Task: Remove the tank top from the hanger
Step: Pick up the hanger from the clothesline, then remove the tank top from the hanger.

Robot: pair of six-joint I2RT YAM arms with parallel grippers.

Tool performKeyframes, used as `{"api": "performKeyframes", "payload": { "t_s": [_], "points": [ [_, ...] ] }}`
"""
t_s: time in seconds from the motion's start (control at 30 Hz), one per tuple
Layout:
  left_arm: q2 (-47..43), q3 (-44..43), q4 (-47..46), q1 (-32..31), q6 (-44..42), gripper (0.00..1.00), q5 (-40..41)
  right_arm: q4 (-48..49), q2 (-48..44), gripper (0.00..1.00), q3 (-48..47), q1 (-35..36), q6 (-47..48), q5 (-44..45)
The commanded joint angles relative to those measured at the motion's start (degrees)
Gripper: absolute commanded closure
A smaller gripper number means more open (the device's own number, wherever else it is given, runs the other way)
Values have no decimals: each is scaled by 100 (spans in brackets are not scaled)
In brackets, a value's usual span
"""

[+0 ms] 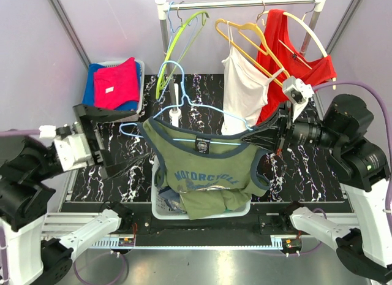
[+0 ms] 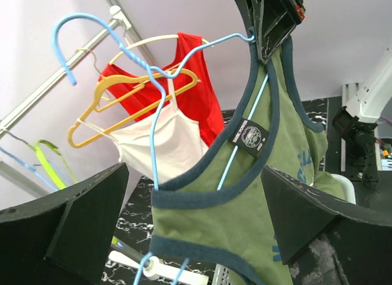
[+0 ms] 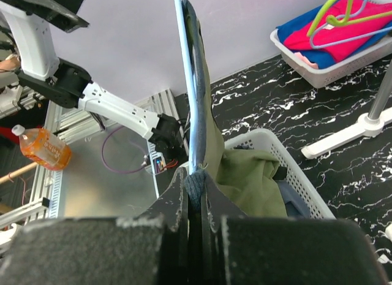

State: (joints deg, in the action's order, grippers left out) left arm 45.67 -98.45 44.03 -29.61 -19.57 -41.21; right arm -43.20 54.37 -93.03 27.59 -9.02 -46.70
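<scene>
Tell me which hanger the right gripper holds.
The blue hanger, carrying the tank top, pinched in the right gripper. The yellow hanger, lime hanger and cream hanger hang on the rail.

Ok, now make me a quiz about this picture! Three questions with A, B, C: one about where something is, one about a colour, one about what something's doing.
1. What sits right under the green tank top?
A the white laundry basket
B a cardboard box
C a chair

2. What colour is the hanger inside it?
A black
B blue
C purple

3. The left arm's jaws are:
A shut on the hanger
B wide open, gripping nothing
C shut on a sock

Answers: 1 A, the basket's rim shows below the hem. 2 B, blue wire runs through the neckline. 3 B, the left wrist view shows the jaws far apart.
</scene>
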Motion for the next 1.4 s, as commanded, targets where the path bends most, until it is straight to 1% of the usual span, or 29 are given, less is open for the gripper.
{"api": "performKeyframes", "payload": {
  "t_s": [0.0,0.13,0.33,0.47,0.53,0.63,0.67,0.7,0.73,0.77,0.8,0.87,0.9,0.93,0.97,1.0,1.07,1.1,1.13,1.17,1.2,1.27,1.37],
  "points": [
    [512,177,-254,25,155,1,-317,31,144,100,-356,-8,347,-305],
    [759,353,-448,16,77,1,-247,22,83,100,-365,-8,584,-226],
    [1146,204,-694,16,41,1,-63,-136,92,100,-347,0,875,-191],
    [1339,116,-808,16,129,1,-71,-83,30,100,-303,0,867,-112],
    [1374,81,-835,16,164,5,-106,-75,12,100,-277,-8,875,-77],
    [1401,63,-826,7,164,28,-159,-13,12,100,-207,0,867,-15],
    [1383,72,-826,7,164,49,-211,65,4,100,-172,-8,866,3],
    [1374,72,-835,16,164,60,-212,92,4,100,-119,-8,875,20],
    [1357,72,-835,7,164,69,-203,127,-5,100,-92,-8,875,46],
    [1357,81,-843,7,173,84,-194,197,3,100,-66,-8,867,55],
    [1348,72,-844,7,173,88,-177,233,30,100,-31,-8,840,90],
    [1339,63,-852,16,191,90,-177,346,39,100,-4,-8,814,134],
    [1331,55,-852,16,199,91,-177,400,47,97,48,-8,770,239],
    [1313,54,-861,7,182,91,-159,452,39,91,66,0,744,292],
    [1295,54,-870,7,164,91,-133,540,39,81,127,-8,682,362],
    [1278,63,-870,16,130,91,-107,584,30,67,162,-8,682,485],
    [1208,116,-861,7,-28,91,24,637,-5,54,268,-8,673,687],
    [1164,142,-861,7,-220,91,104,629,-66,48,294,-8,682,958],
    [1085,186,-835,7,-344,91,183,637,-102,23,312,-8,699,1048],
    [1041,247,-817,7,-467,91,366,568,-137,15,330,0,726,1118],
    [971,283,-782,7,-747,92,473,558,-215,12,338,-8,735,1258],
    [909,362,-738,16,-934,95,710,532,-391,7,400,0,735,1452],
    [830,397,-677,16,-1119,96,746,628,-733,7,627,-8,639,1918]
  ]
}}
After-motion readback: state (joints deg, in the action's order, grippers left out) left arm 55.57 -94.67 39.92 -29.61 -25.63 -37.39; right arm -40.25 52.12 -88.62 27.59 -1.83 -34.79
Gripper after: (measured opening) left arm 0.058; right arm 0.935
